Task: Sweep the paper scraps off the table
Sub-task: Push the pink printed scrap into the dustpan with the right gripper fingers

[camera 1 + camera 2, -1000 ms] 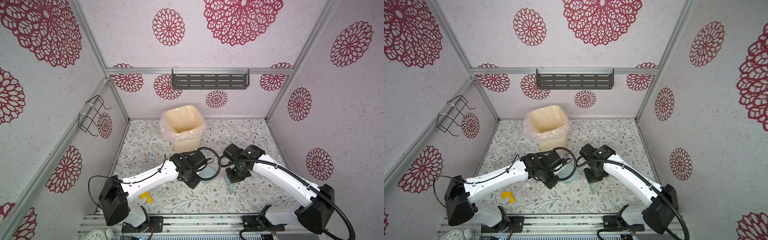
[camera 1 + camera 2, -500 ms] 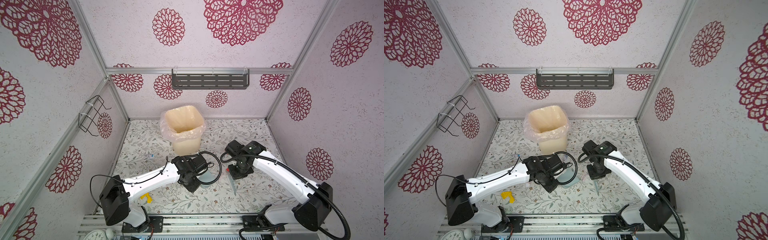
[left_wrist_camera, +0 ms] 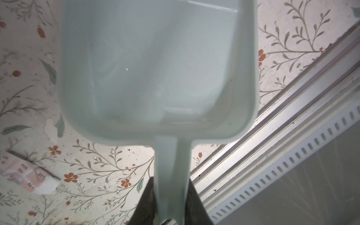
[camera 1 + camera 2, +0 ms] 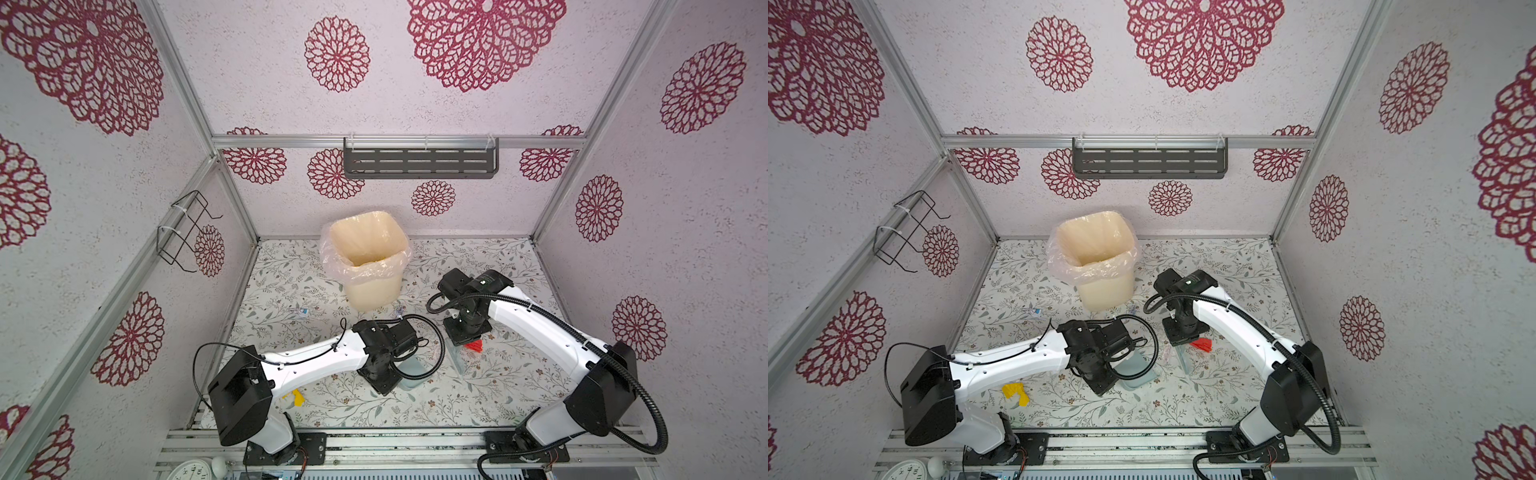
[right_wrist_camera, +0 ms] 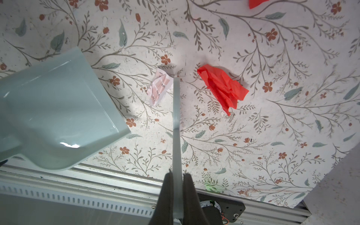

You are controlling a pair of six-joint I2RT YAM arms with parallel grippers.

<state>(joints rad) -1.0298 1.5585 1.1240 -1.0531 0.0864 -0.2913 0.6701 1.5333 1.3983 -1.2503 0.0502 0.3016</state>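
Step in hand: positioning for the sweep — the pan is empty. Left gripper point(image 3: 171, 196) clamps the dustpan point(image 3: 155, 68) handle; right gripper point(image 5: 177, 187) is closed on the brush point(image 5: 176, 116). On the table point(image 4: 1225, 266), red scrap point(image 4: 1202, 344) and pink scrap point(image 5: 159, 87) lie at 2 o'clock of the pan, yellow scrap point(image 4: 1015, 392) at 9 o'clock. Next, likely: set brush beyond the red scrap — draw panward.

Glossy plastic dustpan point(image 3: 155, 68), crinkled matt paper scraps point(image 5: 222, 89)

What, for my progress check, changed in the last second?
The left gripper drew the pale blue plastic dustpan toward the near edge; the right gripper, holding the slim pale brush, shifted toward the back, uncovering the crumpled red paper scrap. Both grips, yellow paper scrap and cream bin stayed.
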